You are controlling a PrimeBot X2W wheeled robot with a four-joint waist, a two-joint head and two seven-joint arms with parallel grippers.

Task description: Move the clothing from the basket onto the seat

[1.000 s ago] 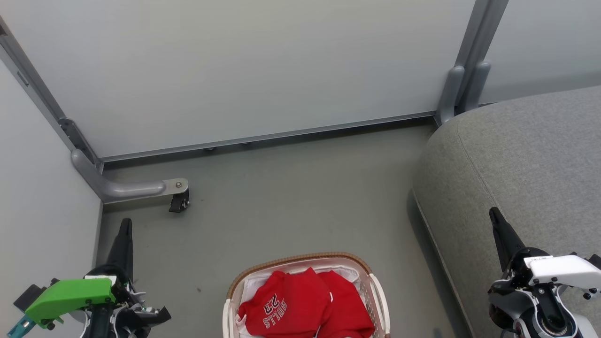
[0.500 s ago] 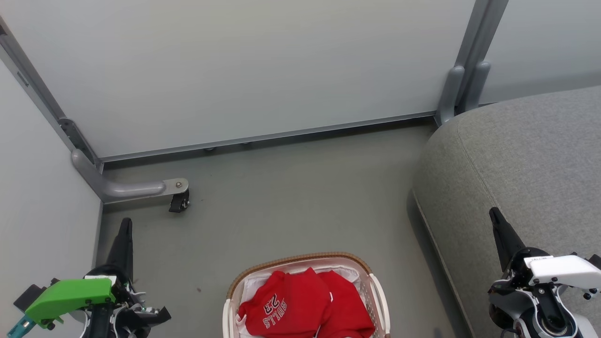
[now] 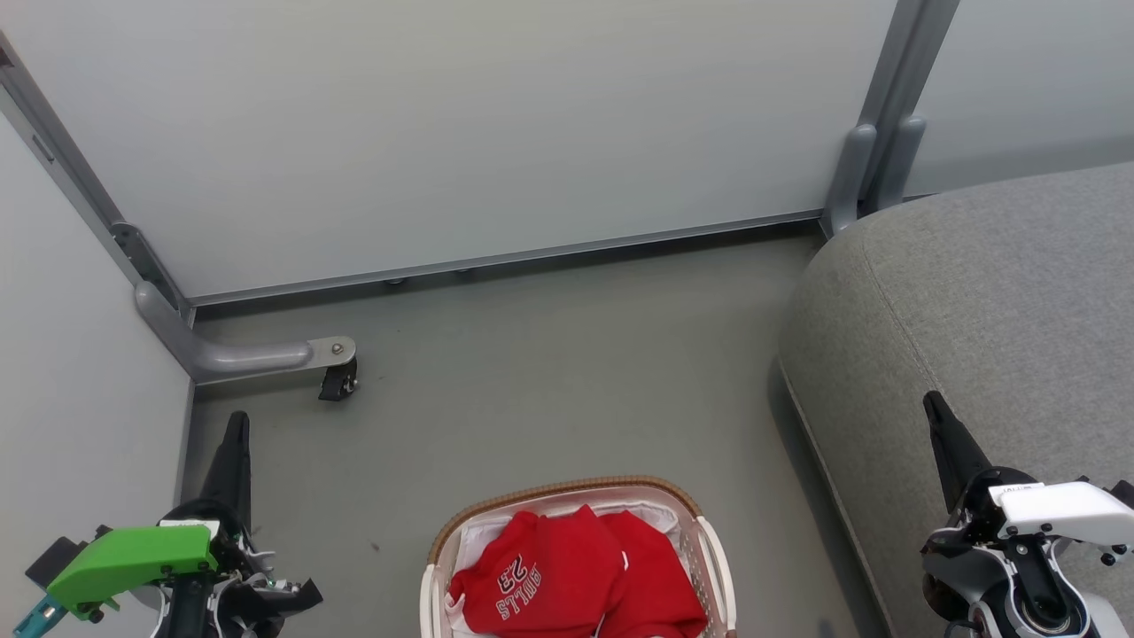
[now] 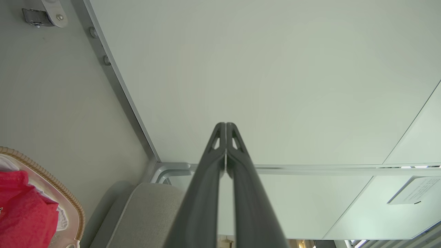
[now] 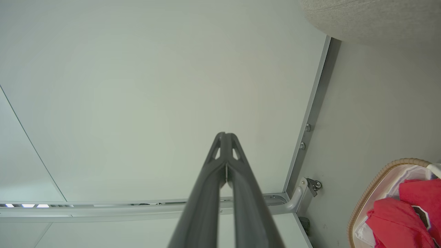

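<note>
Red clothing [image 3: 576, 571] lies bunched in the white basket [image 3: 713, 549] with a brown woven rim, at the bottom middle of the head view; white "BULLS 23" lettering shows on the left garment. The grey seat [image 3: 992, 292] fills the right side. My left gripper [image 3: 237, 421] stands shut at the lower left, well left of the basket. My right gripper [image 3: 932, 400] is shut at the lower right, over the seat's front edge. Both wrist views show fingertips pressed together, the left gripper [image 4: 225, 124] and the right gripper [image 5: 225, 134] empty. The clothing [image 4: 24, 213] [image 5: 403, 220] shows at the wrist views' edges.
Pale partition panels [image 3: 461, 124] close off the back and left. A grey metal foot with a black caster [image 3: 337, 379] juts onto the floor at the left. Bare grey floor [image 3: 567, 372] lies between the panels, basket and seat.
</note>
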